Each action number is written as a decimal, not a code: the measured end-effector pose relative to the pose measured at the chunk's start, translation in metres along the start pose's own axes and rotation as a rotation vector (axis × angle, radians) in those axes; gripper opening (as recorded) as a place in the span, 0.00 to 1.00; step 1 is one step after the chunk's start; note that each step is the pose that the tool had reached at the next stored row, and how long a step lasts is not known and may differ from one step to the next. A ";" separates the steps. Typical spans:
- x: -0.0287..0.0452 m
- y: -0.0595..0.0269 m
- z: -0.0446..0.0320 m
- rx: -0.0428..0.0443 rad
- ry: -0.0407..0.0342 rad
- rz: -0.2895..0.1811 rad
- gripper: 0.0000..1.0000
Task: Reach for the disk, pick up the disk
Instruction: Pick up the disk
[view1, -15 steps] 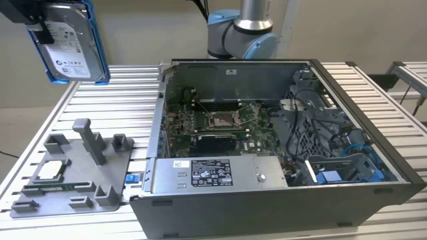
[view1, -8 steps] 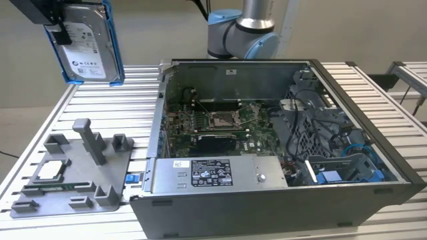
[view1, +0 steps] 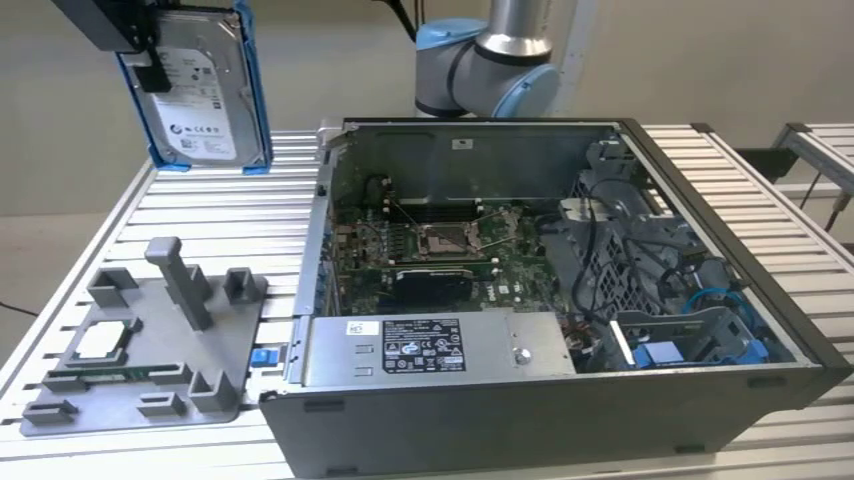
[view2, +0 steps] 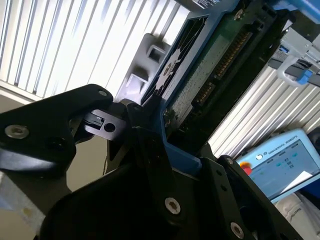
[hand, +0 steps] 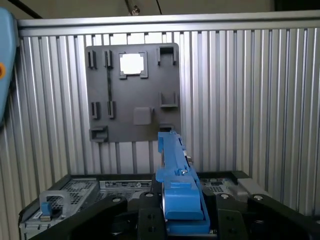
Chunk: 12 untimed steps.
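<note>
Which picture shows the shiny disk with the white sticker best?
The exterior view: the disk hangs upright in the air, white label and blue rails facing the camera. In the first wrist view you see it edge-on, along one blue rail; in the second wrist view, its circuit-board side up close.

The computer case (view1: 534, 420) sits on the table (view1: 787, 200), covering its middle and most of the exterior view's right half, open side up. Inside it, the motherboard (view1: 441, 250) lies on the case floor. The power supply (view1: 427, 345) runs along the case wall nearest the exterior camera. The drive cage (view1: 694, 335) sits in the case's near corner on the exterior view's right.

The fixture (view1: 147, 350) lies flat on the table by the near corner on the exterior view's left, just beside the case, with the chip (view1: 100, 343) resting in it. The arm (view1: 487, 60) stands behind the case at the table's far edge.

The disk (view1: 200, 90) hangs upright, clamped in the claw (view1: 140, 50), high above the table on the exterior view's left.
</note>
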<state>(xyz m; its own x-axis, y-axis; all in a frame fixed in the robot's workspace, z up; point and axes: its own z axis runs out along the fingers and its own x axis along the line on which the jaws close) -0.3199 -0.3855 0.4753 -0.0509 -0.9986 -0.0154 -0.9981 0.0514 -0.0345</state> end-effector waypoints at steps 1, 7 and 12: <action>0.0004 -0.0027 0.0002 0.0001 -0.0001 0.000 0.00; 0.0025 -0.0160 0.0006 0.0000 0.0000 0.000 0.00; 0.0035 -0.0250 0.0011 0.0000 0.0000 0.000 0.00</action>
<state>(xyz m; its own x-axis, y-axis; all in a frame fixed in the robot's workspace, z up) -0.2951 -0.3903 0.4751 -0.0509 -0.9986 -0.0154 -0.9981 0.0514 -0.0345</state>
